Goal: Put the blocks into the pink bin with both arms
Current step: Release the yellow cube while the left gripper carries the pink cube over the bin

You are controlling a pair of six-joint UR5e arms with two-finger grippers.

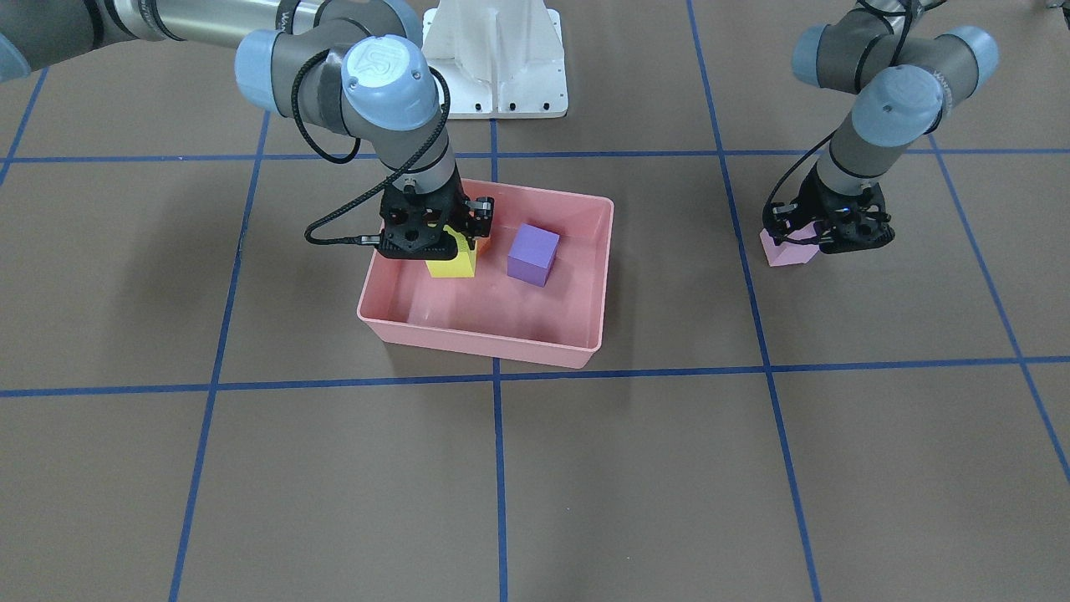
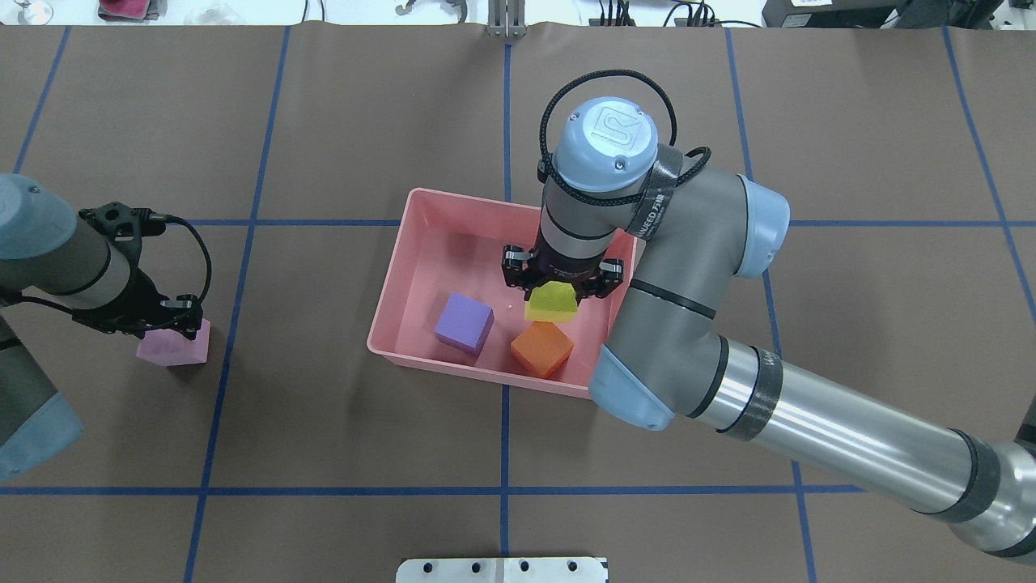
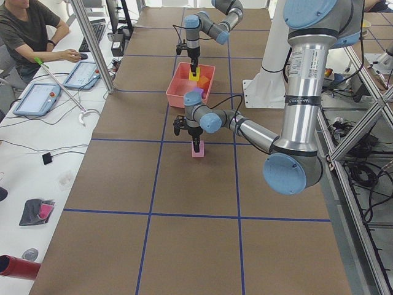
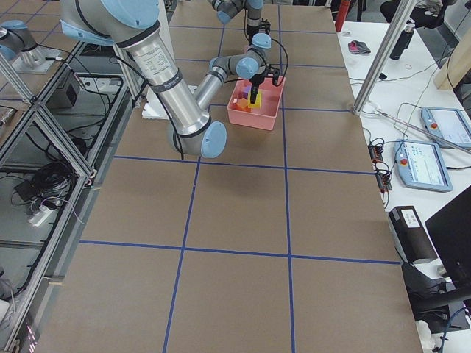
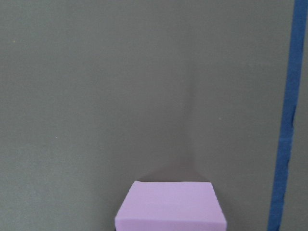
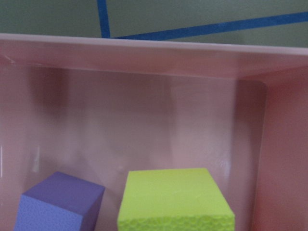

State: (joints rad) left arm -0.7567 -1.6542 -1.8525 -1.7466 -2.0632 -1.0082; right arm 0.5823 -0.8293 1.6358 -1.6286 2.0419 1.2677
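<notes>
Right pincer (image 2: 561, 290) releases yellow block (image 2: 550, 308) low over bin (image 2: 421, 243), for a gentle drop. At 9 o'clock, left pincer (image 2: 166, 328) straddles pink block (image 2: 174, 350); I can't tell if it's clamped.

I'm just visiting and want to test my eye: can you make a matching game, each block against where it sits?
Blocks:
1 purple block
2 yellow block
3 pink block
4 orange block

Places:
A on the table, at the left gripper
B in the pink bin, at the right gripper
C in the bin's corner
D in the bin, farthest toward the robot's left

Pairs: 1-D, 2-B, 3-A, 4-C
</notes>
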